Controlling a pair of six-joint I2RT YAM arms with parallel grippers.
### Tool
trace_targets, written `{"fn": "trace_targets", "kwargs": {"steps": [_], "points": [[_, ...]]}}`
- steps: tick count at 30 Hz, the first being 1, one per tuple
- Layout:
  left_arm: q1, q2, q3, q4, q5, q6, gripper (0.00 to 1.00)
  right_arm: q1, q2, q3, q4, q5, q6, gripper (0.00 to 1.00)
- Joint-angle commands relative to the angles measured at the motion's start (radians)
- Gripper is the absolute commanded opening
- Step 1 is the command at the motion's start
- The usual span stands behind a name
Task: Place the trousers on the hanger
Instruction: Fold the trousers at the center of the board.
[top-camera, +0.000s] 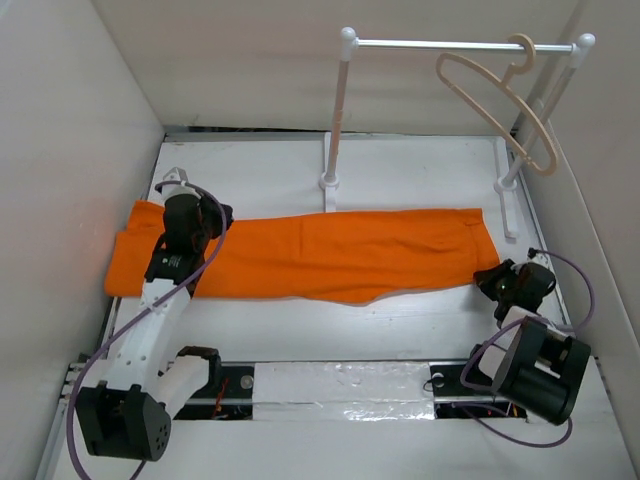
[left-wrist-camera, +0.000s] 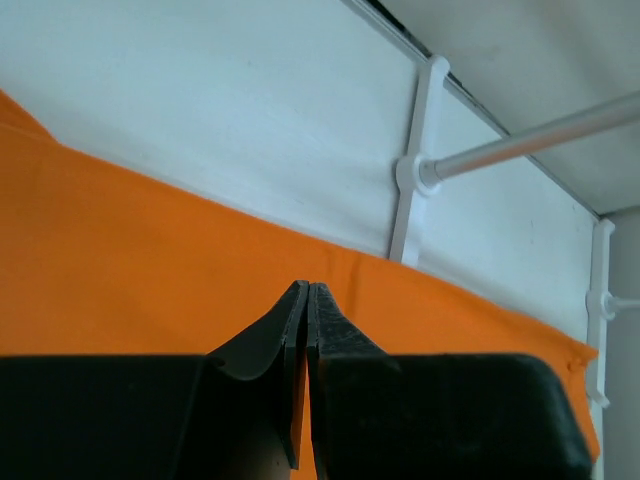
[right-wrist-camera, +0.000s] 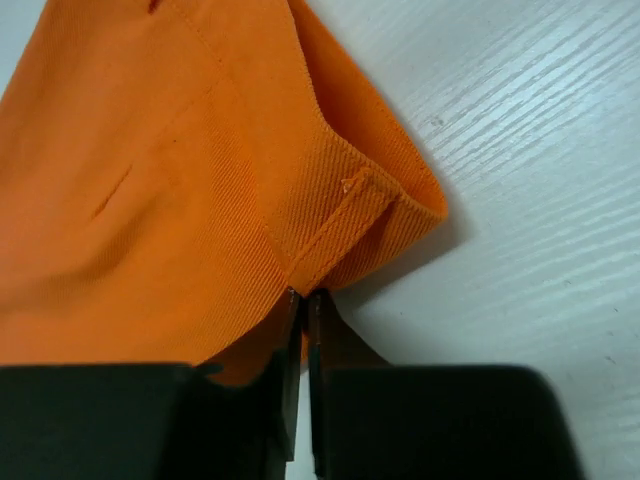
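The table (top-camera: 400, 330) bears the trousers (top-camera: 340, 262), laid flat and stretched between my two hands. Beyond my right hand stands the white rack (top-camera: 450, 44). The hanger (top-camera: 522, 60) hangs from its rod, apart from the cloth. My left gripper (left-wrist-camera: 306, 290) is clamped with orange cloth between its fingers. My right gripper (right-wrist-camera: 303, 298) pinches the waistband corner, which is raised slightly.

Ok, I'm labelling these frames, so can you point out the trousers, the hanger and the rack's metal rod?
trousers (top-camera: 330, 255): top external view, middle of the flat orange legs.
hanger (top-camera: 544, 163): top external view, its rounded lower corner.
metal rod (top-camera: 440, 44): top external view, mid-span between the white posts.
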Motion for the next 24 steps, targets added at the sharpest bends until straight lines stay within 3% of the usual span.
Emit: {"fn": "trace_targets", "kwargs": {"steps": [1, 3, 6, 8, 10, 12, 15, 18, 20, 24], "points": [[-0.01, -0.068, -0.103, 0.08, 0.086, -0.059, 0.0, -0.011, 0.05, -0.015, 0.179, -0.08, -0.006, 0.0], [-0.01, -0.109, -0.214, 0.164, 0.109, -0.092, 0.0, 0.009, -0.052, -0.038, 0.19, -0.098, -0.015, 0.0], [-0.01, -0.105, -0.33, 0.266, 0.161, -0.117, 0.0, 0.108, -0.256, -0.053, 0.062, -0.067, -0.058, 0.0], [-0.042, -0.09, -0.361, 0.312, 0.178, -0.125, 0.0, 0.279, -0.492, -0.032, -0.095, -0.027, -0.061, 0.0], [-0.109, -0.083, -0.374, 0.321, 0.099, -0.126, 0.0, 0.477, -0.683, -0.015, -0.181, 0.045, -0.037, 0.0], [-0.243, -0.07, -0.341, 0.301, 0.005, -0.12, 0.0, 0.598, -0.746, 0.052, -0.241, 0.12, -0.02, 0.0], [-0.437, -0.028, -0.286, 0.238, -0.223, -0.112, 0.0, 0.809, -0.682, 0.179, -0.269, 0.22, -0.033, 0.0], [-0.569, 0.016, -0.282, 0.217, -0.354, -0.145, 0.0, 1.007, -0.483, 0.367, -0.314, 0.277, -0.094, 0.0], [-0.57, 0.058, -0.302, 0.22, -0.356, -0.171, 0.0, 1.127, -0.406, 0.442, -0.342, 0.394, -0.115, 0.0], [-0.593, 0.081, -0.409, 0.319, -0.334, -0.195, 0.0, 1.181, -0.393, 0.531, -0.306, 0.506, -0.154, 0.0]]}}
